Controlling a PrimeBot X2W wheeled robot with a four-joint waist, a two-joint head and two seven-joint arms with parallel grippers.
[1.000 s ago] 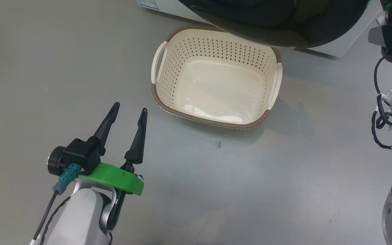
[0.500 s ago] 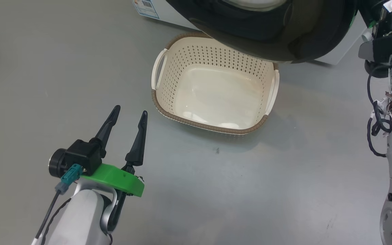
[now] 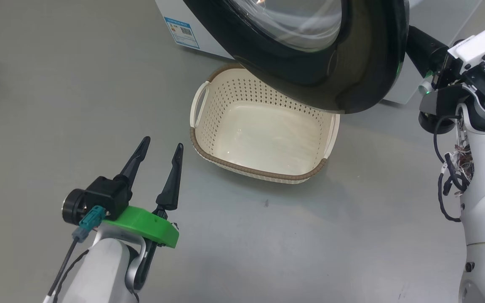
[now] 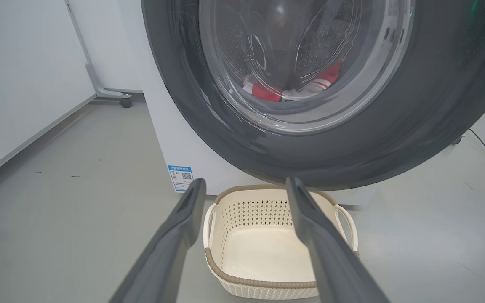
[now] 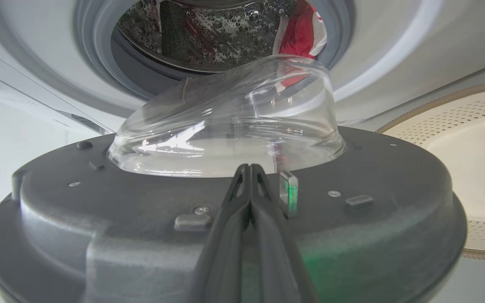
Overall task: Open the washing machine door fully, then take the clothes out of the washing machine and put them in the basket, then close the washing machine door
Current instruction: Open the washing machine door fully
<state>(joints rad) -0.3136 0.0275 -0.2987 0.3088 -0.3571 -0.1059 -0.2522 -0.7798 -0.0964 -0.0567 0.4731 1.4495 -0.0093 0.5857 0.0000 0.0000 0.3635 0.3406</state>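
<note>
Washing machine door (image 3: 352, 63) is showing far more of itself in my head view than a second ago. Then only its lower black curve was crossing the top edge; now the wide glossy ring and part of the clear glass bowl are hanging over the far rim of the basket (image 3: 246, 169). The basket and the scuff on the floor (image 3: 310, 235) are sitting lower in the picture too, so my head is tilting up, and I cannot tell how much the door itself is swinging. More of the washing machine (image 4: 166, 139) is also coming into sight, white, with its blue label (image 3: 181, 30) at the lower corner. My left arm is staying where it was, low at the left and well short of the basket. Its green wrist bracket (image 3: 145, 223) is facing up, and my left gripper (image 3: 162, 142) is standing released, its two dark fingers spread and pointing toward the door. My right arm is reaching in from the right edge behind the door's rim. My right gripper (image 5: 249, 168) is clenched on nothing, its fingers pressed flat together and lying along the door's grey inner face, tips just short of the glass bowl, beside a small metal latch tongue (image 5: 289, 191) that is glowing green. Beyond the bowl the drum is standing open, with the clothes (image 5: 299, 33) lying inside, red with white trim. The label is carrying a square code and small print, which I am finding too fine to read.
</note>
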